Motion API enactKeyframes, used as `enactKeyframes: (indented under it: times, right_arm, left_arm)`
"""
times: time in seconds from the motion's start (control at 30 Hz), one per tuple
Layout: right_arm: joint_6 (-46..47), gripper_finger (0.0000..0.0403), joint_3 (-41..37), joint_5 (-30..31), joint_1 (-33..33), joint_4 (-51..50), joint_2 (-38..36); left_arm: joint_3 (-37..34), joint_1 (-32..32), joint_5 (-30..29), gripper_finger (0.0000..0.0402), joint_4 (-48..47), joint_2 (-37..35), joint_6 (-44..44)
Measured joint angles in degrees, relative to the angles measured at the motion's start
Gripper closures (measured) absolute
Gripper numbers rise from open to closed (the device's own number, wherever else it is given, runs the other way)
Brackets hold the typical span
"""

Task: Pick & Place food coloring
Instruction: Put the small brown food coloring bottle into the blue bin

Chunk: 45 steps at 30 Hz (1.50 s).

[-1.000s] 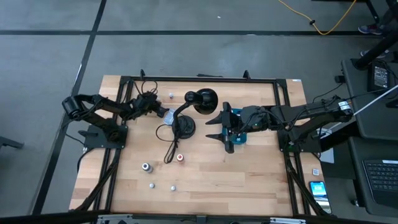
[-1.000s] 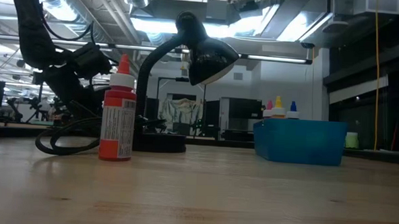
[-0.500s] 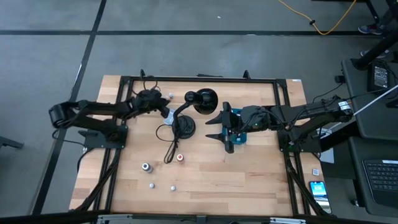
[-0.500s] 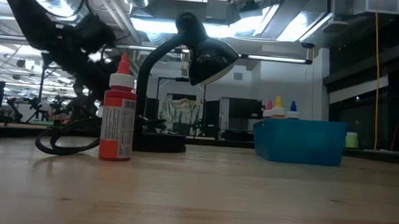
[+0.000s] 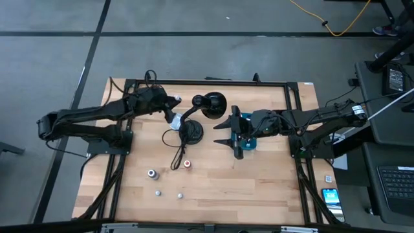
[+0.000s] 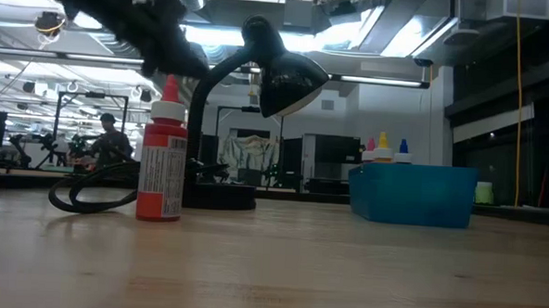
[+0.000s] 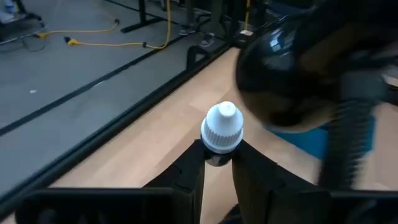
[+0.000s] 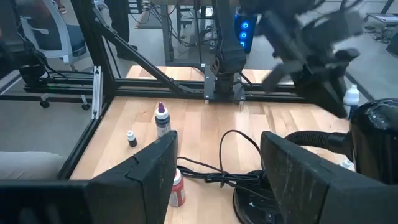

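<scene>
We count two robot arms: the left arm (image 5: pixel 84 116) and the right arm (image 5: pixel 310 116). There is one black desk lamp (image 5: pixel 206 107) and one teal box (image 5: pixel 246 133). On the open table we see five small dropper bottles: one with red cap (image 5: pixel 187 164), one purple (image 5: pixel 151 173), and three white ones (image 5: pixel 157 193) (image 5: pixel 180 194). One more white-capped bottle (image 7: pixel 221 127) sits between the left gripper's fingers (image 7: pixel 186 177).

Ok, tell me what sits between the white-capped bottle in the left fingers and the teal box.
High view: between white-capped bottle and teal rectangular box sits the black desk lamp.
</scene>
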Motion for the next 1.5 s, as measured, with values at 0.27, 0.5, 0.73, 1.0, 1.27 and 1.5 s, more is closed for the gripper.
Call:
enactKeyframes:
  times: [0.27,0.5,0.73,1.0,1.27,1.5]
  right_arm:
    - [-6.29,0.0172,6.46,0.04,0.0,-1.67,0.05]
    - [-7.69,0.0156,14.17,0.47,-1.45,-5.31,0.02]
    - [-5.73,0.0127,20.94,0.5,-5.06,-12.0,0.85]
    - [-5.44,0.0118,30.32,-3.14,-6.5,-19.91,7.22]
    - [-2.84,0.0118,39.37,-4.2,-6.59,-28.6,14.67]
    - [-0.78,0.0118,41.31,-6.38,-6.37,-33.08,18.76]
  left_arm:
    - [12.07,-6.68,-2.28,0.0337,-15.01,-0.38,0.92]
    - [21.44,-14.48,-6.59,0.0338,-23.05,-0.06,0.36]
    - [29.31,-21.25,-7.33,0.0338,-26.84,2.65,-1.4]
    - [36.54,-27.1,-7.33,0.0338,-29.61,11.48,-1.19]
    - [44.95,-30.4,-7.37,0.0338,-33.69,21.14,1.89]
    - [48.12,-33.37,-9.23,0.0338,-35.28,26.04,3.5]
